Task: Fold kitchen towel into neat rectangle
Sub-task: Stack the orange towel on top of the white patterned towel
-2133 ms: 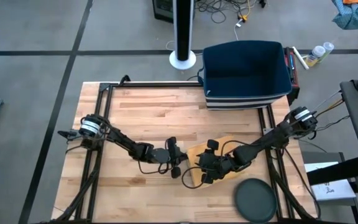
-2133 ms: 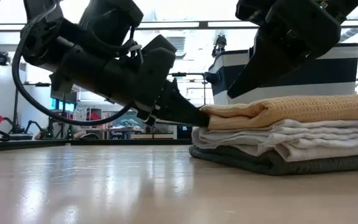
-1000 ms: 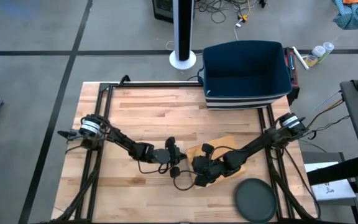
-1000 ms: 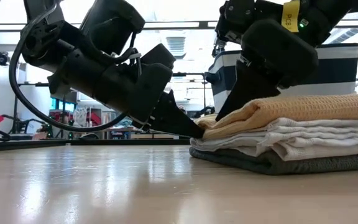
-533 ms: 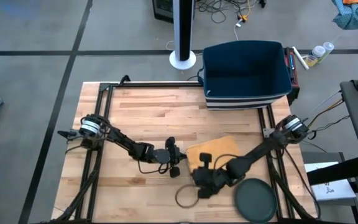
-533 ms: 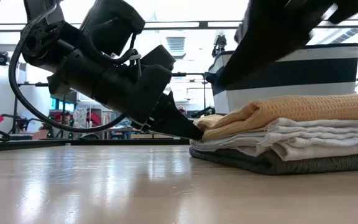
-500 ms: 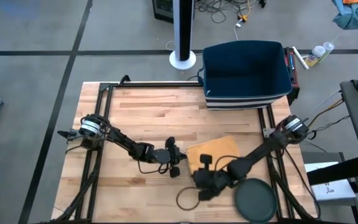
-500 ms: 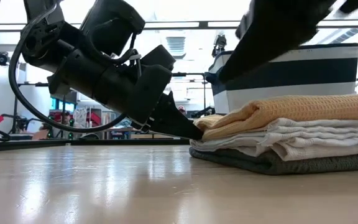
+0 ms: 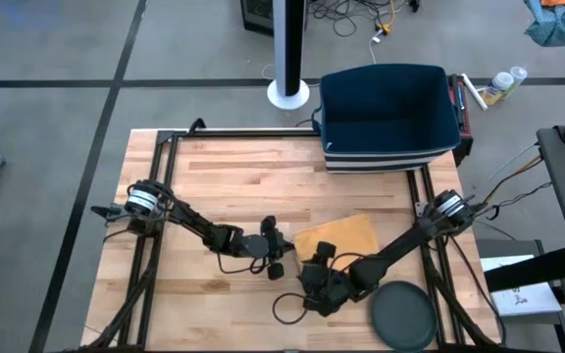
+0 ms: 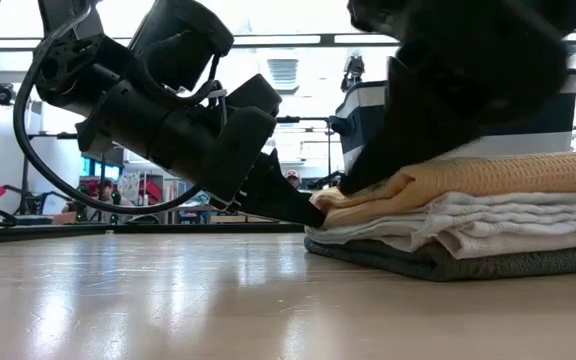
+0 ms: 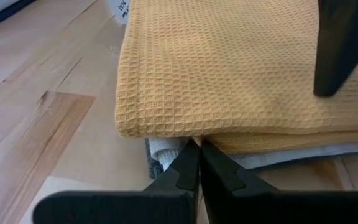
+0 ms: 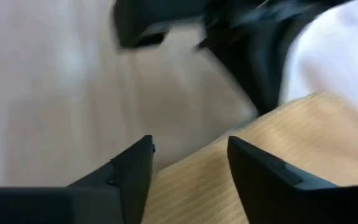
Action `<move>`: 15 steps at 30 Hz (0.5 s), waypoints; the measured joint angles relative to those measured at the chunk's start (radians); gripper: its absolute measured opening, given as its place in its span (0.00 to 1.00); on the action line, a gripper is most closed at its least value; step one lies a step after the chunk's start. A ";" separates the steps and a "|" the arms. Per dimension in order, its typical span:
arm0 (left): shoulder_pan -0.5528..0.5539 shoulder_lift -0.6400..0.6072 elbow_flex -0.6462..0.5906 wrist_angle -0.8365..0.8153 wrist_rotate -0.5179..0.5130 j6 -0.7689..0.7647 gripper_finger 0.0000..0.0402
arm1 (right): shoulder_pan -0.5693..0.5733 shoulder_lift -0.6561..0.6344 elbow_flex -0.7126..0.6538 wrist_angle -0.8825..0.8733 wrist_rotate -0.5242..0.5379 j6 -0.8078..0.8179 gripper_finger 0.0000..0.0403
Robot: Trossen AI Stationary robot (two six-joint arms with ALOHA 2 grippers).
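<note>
Right now the yellow waffle-weave kitchen towel (image 9: 339,235) lies folded into a rectangle on top of a small stack, with a white cloth (image 10: 488,222) under it and a grey cloth (image 10: 468,262) at the bottom, all resting on the wooden table (image 9: 214,176) toward its right half. In the low view the yellow layer's near edge curls slightly over the white folds beneath.

The left gripper (image 11: 196,163) reaches in low from the left side of the table, its jaws pressed together with the tips right at the stack's near edge, at the seam between the yellow towel and the white cloth. From the left wrist view I cannot tell whether any fabric is pinched between those tips; they look simply closed and touching the edge.

The right gripper (image 12: 188,158) sits over the near left corner of the stack, with its fingers (image 12: 132,168) spread apart. The right wrist view shows a corner of the yellow towel between and beyond the two fingers, with bare table on the other side, and nothing is clamped.

Behind the stack, at the table's far right, stands a dark blue bin (image 9: 388,113). A round dark disc (image 9: 405,314) lies near the front right corner of the table, just beside the right arm
</note>
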 joint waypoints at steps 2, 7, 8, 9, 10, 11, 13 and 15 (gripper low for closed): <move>0.000 0.000 0.000 -0.002 0.000 -0.001 0.00 | 0.000 0.000 0.000 -0.010 0.008 0.004 0.55; 0.002 0.000 0.000 -0.003 0.000 -0.002 0.00 | -0.018 0.029 -0.002 -0.059 -0.017 0.073 0.56; 0.002 0.000 0.000 -0.004 0.000 -0.002 0.00 | -0.019 0.031 -0.001 -0.064 -0.016 0.096 0.56; 0.003 0.000 0.000 -0.007 0.000 -0.002 0.00 | -0.020 0.032 -0.001 -0.075 -0.014 0.116 0.55; 0.003 0.000 0.000 -0.007 0.000 -0.002 0.00 | -0.020 0.033 -0.001 -0.085 -0.013 0.127 0.54; 0.003 0.000 0.000 -0.007 0.000 -0.002 0.00 | -0.020 0.033 -0.001 -0.086 -0.013 0.135 0.52; 0.002 0.000 0.000 -0.008 0.000 -0.002 0.00 | -0.020 0.033 -0.001 -0.085 -0.012 0.148 0.49; 0.002 0.000 0.000 -0.008 0.000 -0.002 0.00 | -0.020 0.033 0.001 -0.085 -0.013 0.157 0.45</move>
